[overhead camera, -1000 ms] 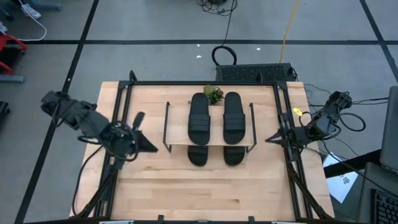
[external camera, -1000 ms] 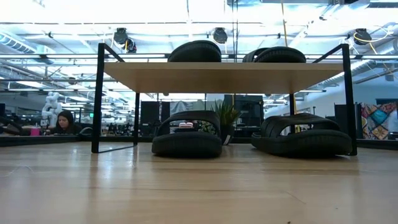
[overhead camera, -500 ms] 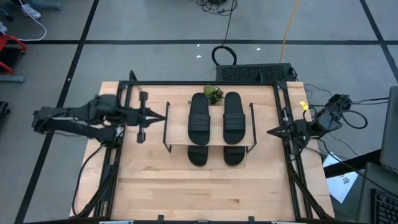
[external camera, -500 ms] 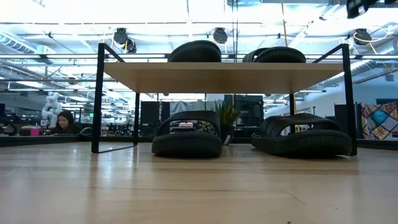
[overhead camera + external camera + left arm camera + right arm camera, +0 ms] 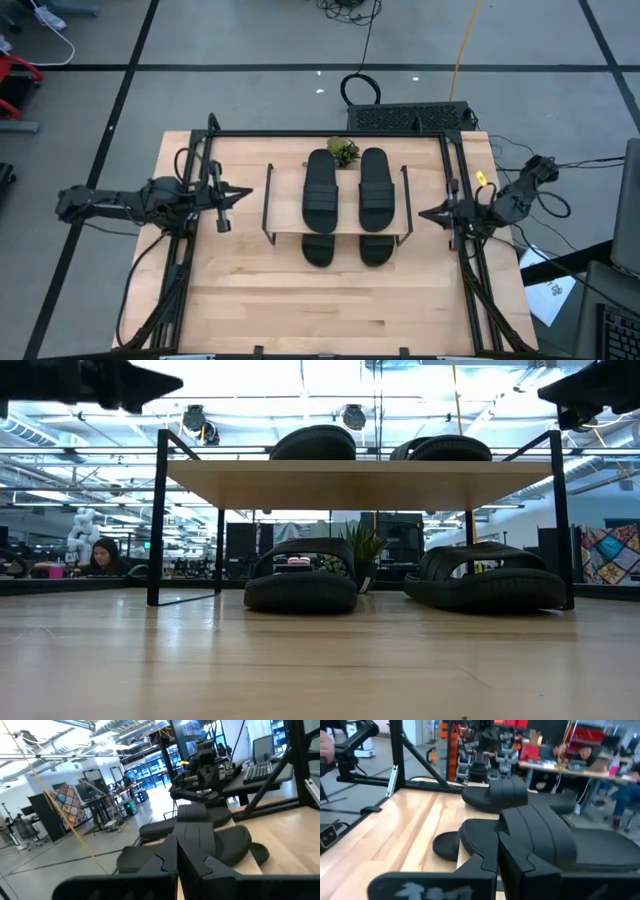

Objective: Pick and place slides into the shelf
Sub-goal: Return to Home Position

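Bright, even overhead light; glare around ceiling lamps (image 5: pixel 350 415).

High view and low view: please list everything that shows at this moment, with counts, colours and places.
slides: four, black; two on the shelf's top board, two on the table under it
shelf: one, light wood board, black wire frame; middle of the table
plant: one, green; behind the shelf
table: one, light wood, black frame
person: one, seated far off in the room
left gripper: dark, left of the shelf, fingers shut, empty
right gripper: dark, right of the shelf, fingers shut, empty
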Controlling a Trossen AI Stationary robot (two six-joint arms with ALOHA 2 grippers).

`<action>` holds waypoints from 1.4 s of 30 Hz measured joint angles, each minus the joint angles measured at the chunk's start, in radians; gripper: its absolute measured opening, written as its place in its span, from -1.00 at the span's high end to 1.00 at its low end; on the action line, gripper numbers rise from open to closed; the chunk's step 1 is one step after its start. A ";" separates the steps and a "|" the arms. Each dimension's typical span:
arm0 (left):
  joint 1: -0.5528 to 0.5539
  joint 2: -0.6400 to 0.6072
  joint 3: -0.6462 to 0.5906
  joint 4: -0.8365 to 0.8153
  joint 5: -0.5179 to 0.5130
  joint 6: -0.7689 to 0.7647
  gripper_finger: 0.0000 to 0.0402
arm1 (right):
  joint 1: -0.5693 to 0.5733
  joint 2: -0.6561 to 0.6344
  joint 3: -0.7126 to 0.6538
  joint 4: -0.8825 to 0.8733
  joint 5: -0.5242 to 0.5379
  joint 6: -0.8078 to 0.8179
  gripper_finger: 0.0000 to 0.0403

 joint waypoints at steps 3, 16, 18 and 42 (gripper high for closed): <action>0.000 -0.046 -0.059 0.025 -0.013 0.001 1.00 | -0.004 -0.047 -0.032 0.061 0.003 -0.081 1.00; 0.050 -0.141 -0.141 0.004 -0.015 0.050 1.00 | -0.056 -0.137 0.196 -0.121 0.082 -0.141 1.00; 0.072 -0.141 -0.141 -0.020 0.000 0.038 1.00 | -0.057 -0.138 0.231 -0.200 0.117 -0.061 1.00; 0.099 -0.141 -0.141 -0.117 0.127 0.026 1.00 | -0.150 -0.125 -0.133 0.349 -0.132 -0.223 1.00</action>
